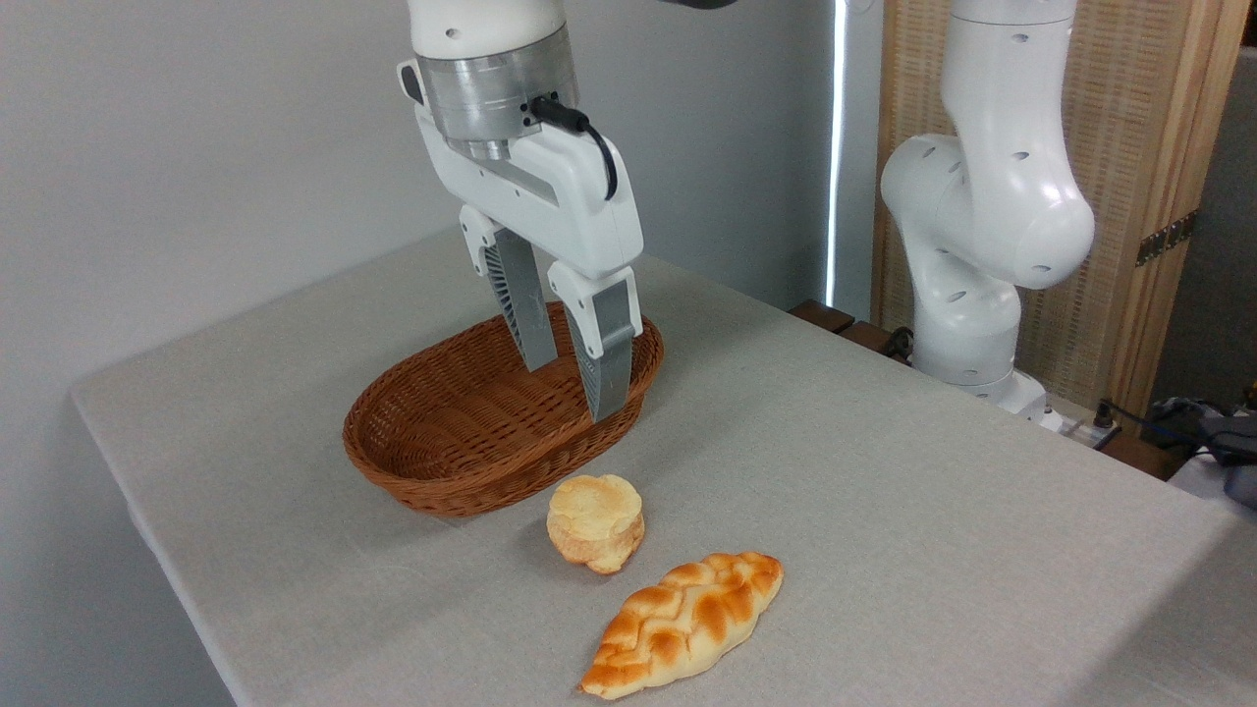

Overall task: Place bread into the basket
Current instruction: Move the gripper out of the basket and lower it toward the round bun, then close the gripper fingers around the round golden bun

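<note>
Gripper (573,385) hangs over the basket (432,442), fingers pointing down, jaws apart with a clear gap and nothing between them. Fingertips sit in front of the rim at the basket's 3 o'clock end; they are above the bowl, not inside it.

The bread (595,521) is on the table (933,511), just outside the basket rim at roughly the gripper's 6 o'clock, near but not touching the wicker as far as I can see. Pale side up, slightly tilted. Braided loaf (685,623) lies beyond it at 5 o'clock, close by: not the target.

Step in hand, as I read it: reach and grasp the bun. Suggestions:
- stay clear of the rim while translating toward 6 o'clock
- centre over the bun, straddle its round sides
- descend straight, keep the finger nearest the loaf off it
- squeeze lightly; looks soft, may deform or tip

Basket is empty, so any spot works for the drop.
</note>
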Action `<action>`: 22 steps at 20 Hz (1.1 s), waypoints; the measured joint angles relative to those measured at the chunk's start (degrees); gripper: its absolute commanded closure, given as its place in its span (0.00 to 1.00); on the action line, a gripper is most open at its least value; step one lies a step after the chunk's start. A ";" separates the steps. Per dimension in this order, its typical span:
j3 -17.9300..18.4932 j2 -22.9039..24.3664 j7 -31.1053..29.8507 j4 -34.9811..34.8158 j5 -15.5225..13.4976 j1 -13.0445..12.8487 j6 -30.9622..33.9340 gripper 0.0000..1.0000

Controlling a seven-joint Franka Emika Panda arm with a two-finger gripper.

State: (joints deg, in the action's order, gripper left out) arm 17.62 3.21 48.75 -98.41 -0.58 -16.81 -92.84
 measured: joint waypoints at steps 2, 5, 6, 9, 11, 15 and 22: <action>-0.04 -0.11 0.83 -1.11 0.00 -0.25 -2.54 0.00; -0.16 -0.11 5.36 -3.84 0.00 -0.82 -5.61 0.00; -0.19 -0.11 7.84 -4.52 0.00 -0.90 -5.84 0.00; -0.21 -0.07 15.93 -5.68 0.00 -0.93 -5.90 0.00; -0.21 -0.05 22.05 -6.49 0.00 -0.93 -5.90 0.00; -0.85 -0.05 37.09 -9.03 0.81 -0.99 -6.12 0.00; -1.13 0.20 46.03 -15.30 1.82 -1.27 -15.11 0.00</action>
State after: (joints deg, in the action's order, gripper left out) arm 16.49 3.41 94.78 -113.70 1.24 -18.08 -107.95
